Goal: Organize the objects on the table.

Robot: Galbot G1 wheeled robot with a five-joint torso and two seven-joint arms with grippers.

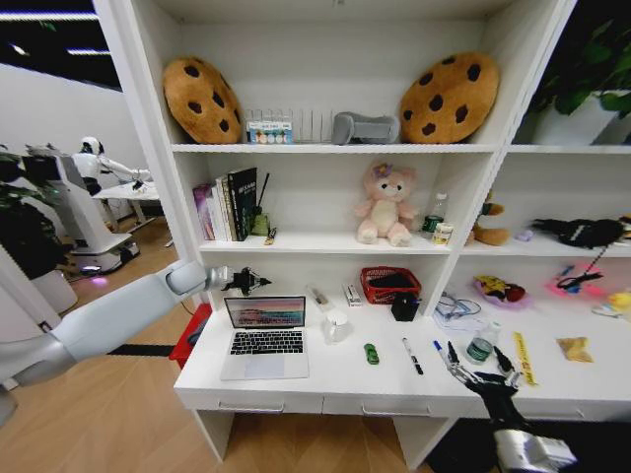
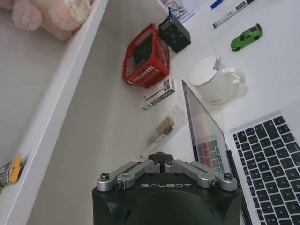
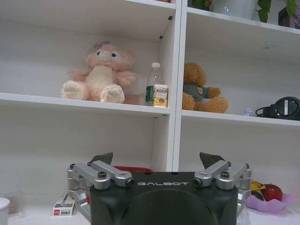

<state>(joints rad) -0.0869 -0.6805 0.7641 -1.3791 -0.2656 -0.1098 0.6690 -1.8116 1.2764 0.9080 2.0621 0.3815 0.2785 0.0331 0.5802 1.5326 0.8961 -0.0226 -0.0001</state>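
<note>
The right pincer (image 1: 480, 378) is lowest in the head view, at the front edge of the tabletop (image 1: 325, 379), and its fingers stand apart. The jar (image 1: 480, 347) is just behind it, and the pens (image 1: 412, 356) lie a little to its left on the white surface. The green car (image 1: 371, 353) lies left of the pens, well apart from this pincer.

The left pincer (image 1: 248, 282) hangs above the back edge of the open laptop (image 1: 264, 338), with its fingers together. In the left wrist view this pincer (image 2: 161, 157) is closed over the top of the screen of the laptop (image 2: 243, 159) but does not touch it. This view also shows things beside and behind the laptop that the head view shows too: a clear packet (image 2: 163, 130) and a small box (image 2: 158, 93) near the wall, then a red basket (image 2: 145, 58), a black holder (image 2: 174, 34) and a white mug (image 2: 214, 83).

The right wrist view looks at the shelves: a pink plush (image 3: 99, 73), a bottle (image 3: 153, 83) and a brown bear (image 3: 200, 89). The tabletop things near this pincer (image 3: 159, 161) are hidden under its body.
</note>
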